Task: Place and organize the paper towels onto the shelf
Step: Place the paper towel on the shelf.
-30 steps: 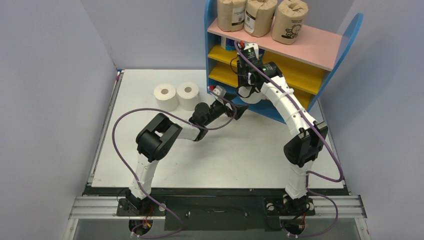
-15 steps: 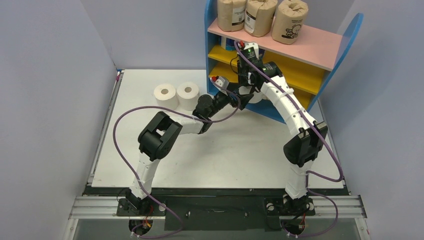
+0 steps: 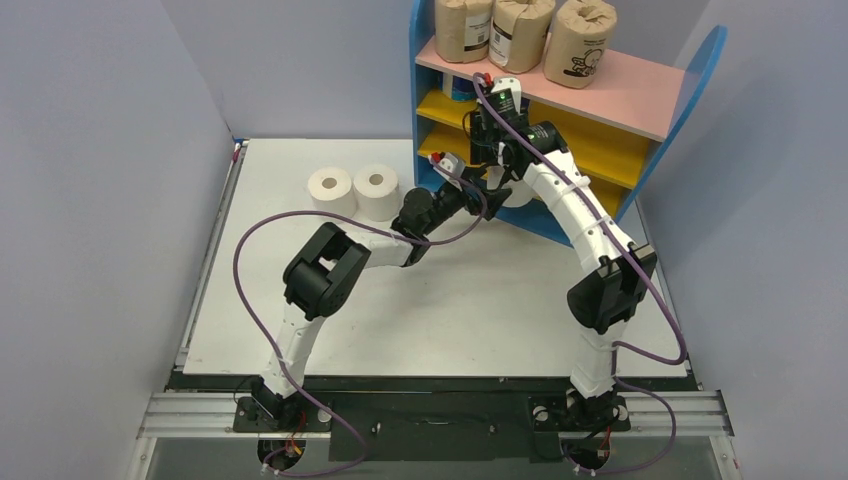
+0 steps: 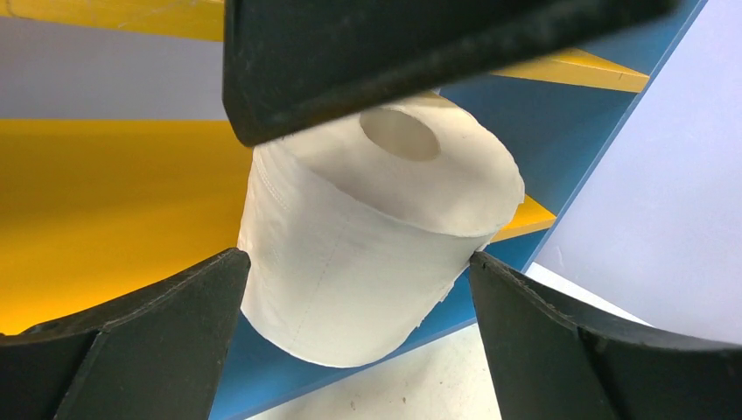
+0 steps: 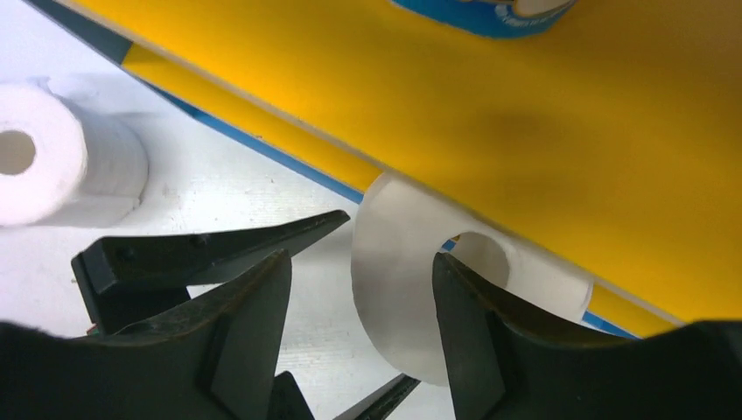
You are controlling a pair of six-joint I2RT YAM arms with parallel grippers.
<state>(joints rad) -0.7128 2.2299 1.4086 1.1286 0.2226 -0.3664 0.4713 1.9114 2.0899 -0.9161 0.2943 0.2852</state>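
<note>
1. The roll I'm working on is a plain white toilet paper roll (image 4: 350,289). It is a soft, faintly embossed cylinder with a hollow core. It sits tilted at the foot of the shelf (image 3: 640,92), partly tucked under the front edge of a yellow board (image 5: 612,157).
2. My left gripper (image 4: 359,261) is spread wide with that roll between its black fingers. Both tips sit right at the roll's sides, but I cannot tell whether they press on it.
3. My right gripper (image 5: 360,261) is part open and grips nothing. The roll's rim lies in the gap, and one finger is visibly clear of it. On the left wrist camera, a right finger (image 4: 420,52) lies across the roll's top face.
4. The left arm has its elbow bent and its forearm reaching to the shelf foot. The right arm is stretched forward, with the wrist tipped down before the yellow boards.
5. Three brown-wrapped rolls (image 3: 520,35) stand on the pink top. A blue-and-white wrapped roll (image 5: 486,10) stands on a yellow board. Two plain white rolls (image 3: 330,190) stand touching on the white table (image 3: 450,300).
</note>
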